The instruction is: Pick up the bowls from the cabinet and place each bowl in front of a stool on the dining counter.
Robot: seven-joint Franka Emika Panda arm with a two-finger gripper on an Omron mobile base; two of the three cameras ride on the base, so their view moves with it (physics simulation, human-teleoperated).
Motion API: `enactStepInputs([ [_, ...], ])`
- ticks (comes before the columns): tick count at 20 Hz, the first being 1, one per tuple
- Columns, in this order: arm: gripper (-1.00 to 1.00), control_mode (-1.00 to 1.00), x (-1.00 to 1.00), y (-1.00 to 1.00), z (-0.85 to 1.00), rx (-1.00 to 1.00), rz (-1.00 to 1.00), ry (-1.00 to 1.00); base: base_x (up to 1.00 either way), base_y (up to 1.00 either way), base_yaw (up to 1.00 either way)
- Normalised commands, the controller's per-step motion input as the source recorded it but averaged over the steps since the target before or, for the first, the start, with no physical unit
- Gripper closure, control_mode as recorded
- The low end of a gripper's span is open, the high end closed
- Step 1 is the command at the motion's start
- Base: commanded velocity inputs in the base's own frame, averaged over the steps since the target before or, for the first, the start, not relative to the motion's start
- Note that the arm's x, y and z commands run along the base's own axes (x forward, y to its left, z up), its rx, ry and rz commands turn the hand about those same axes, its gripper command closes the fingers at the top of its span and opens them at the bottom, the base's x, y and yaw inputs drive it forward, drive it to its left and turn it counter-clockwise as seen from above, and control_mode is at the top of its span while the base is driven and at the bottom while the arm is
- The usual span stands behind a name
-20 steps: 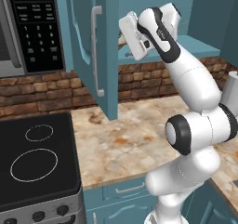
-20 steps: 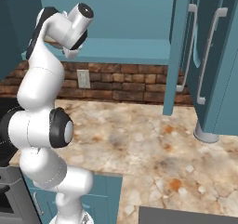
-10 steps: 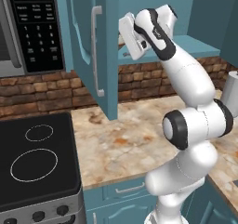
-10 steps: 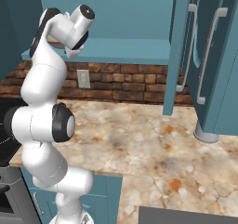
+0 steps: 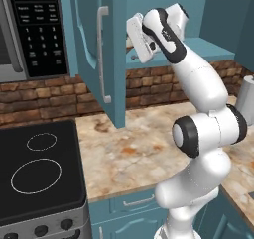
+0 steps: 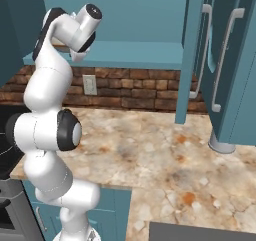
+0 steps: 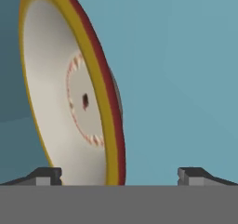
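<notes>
The beige-cream bowl (image 7: pixel 69 102), with a tan-yellow rim and reddish outside, looms close in the hand view, rolled on edge by the camera's tilt. My gripper (image 7: pixel 118 174) is open, with its dark fingertips (image 7: pixel 46 174) wide apart at either side of the bowl's near rim and not touching it. In the left base view the hand (image 5: pixel 144 37) reaches onto the teal shelf (image 5: pixel 208 49) of the cabinet, just behind its open door (image 5: pixel 96 54). The dark brown bowl, the stools and the dining counter are out of view.
A black-panelled microwave (image 5: pixel 30 29) hangs left of the cabinet, above a black stove top (image 5: pixel 39 173). The marble worktop (image 5: pixel 129 149) runs below, backed by brick wall (image 6: pixel 130 85). More teal doors (image 6: pixel 230 60) and a grey cylinder (image 6: pixel 220 142) stand at the right.
The arm has stretched a little further into the cabinet, with the hand moving slightly up and toward the shelf. The gripper stays open.
</notes>
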Motion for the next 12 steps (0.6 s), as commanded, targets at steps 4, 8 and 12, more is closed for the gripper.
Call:
enactStepInputs([
  [4,-1.00,-1.00,0.41,0.01,-0.21,0.00,0.00,0.00,0.00,0.00,0.00],
  [8,-1.00,-1.00,0.44,0.03,-0.29,0.00,0.00,0.00,0.00,0.00,0.00],
  [12,-1.00,-1.00,0.47,0.05,-0.24,0.00,0.00,0.00,0.00,0.00,0.00],
])
